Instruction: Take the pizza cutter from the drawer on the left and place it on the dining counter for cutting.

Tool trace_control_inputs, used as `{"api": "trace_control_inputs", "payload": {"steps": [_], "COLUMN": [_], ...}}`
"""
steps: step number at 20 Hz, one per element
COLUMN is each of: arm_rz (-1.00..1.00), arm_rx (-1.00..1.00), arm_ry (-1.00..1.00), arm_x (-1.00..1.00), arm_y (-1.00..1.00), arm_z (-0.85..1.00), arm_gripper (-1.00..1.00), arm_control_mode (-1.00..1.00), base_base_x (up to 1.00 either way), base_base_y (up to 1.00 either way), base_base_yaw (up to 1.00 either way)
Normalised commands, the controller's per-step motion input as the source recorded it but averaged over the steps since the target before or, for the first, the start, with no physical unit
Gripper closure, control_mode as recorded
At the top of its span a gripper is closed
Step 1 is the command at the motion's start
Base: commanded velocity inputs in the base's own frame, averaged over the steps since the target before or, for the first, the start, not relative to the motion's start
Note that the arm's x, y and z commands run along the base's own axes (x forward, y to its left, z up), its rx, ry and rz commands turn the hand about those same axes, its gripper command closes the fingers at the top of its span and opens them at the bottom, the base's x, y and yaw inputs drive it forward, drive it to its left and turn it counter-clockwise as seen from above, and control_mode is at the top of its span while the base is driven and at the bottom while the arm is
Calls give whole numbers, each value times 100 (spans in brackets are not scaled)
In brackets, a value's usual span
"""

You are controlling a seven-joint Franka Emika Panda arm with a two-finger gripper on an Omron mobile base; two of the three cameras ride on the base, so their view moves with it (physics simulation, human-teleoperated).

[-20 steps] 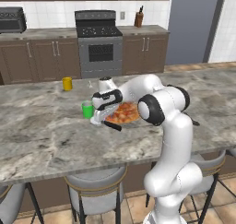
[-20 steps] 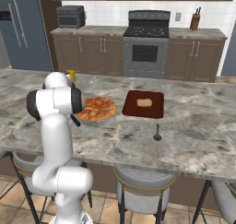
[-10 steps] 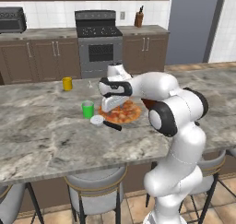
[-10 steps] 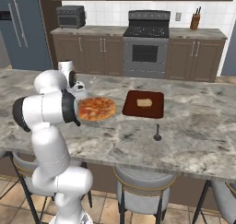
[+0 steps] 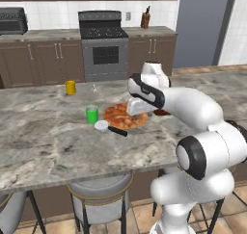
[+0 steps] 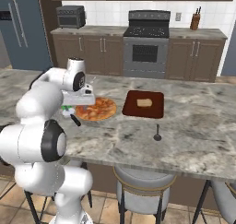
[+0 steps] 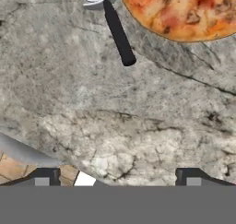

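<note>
Lying on the tabletop [image 5: 43,141] beside the pizza [image 5: 126,115], the cutter [image 5: 110,128] is looking delivered; the hand [image 7: 117,176] is hanging released above it.

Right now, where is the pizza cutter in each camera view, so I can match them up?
Left base view: pizza cutter lies on the dining counter, just right of and below the green cup.
Right base view: its black handle pokes out beside the arm, left of the pizza.
Hand view: top, left of centre.
Shared landmark: the pizza beside it.
</note>
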Motion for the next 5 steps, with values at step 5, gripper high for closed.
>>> {"api": "trace_control_inputs", "payload": {"steps": [5], "arm_rz": [-27], "arm_rx": [0], "arm_ry": [-3], "arm_x": [-96], "arm_y": [-34], "arm_z": [46], "arm_gripper": [-100], "arm_control_mode": [-100], "base_base_x": [0], "base_base_y": [0], "base_base_yaw": [0]}}
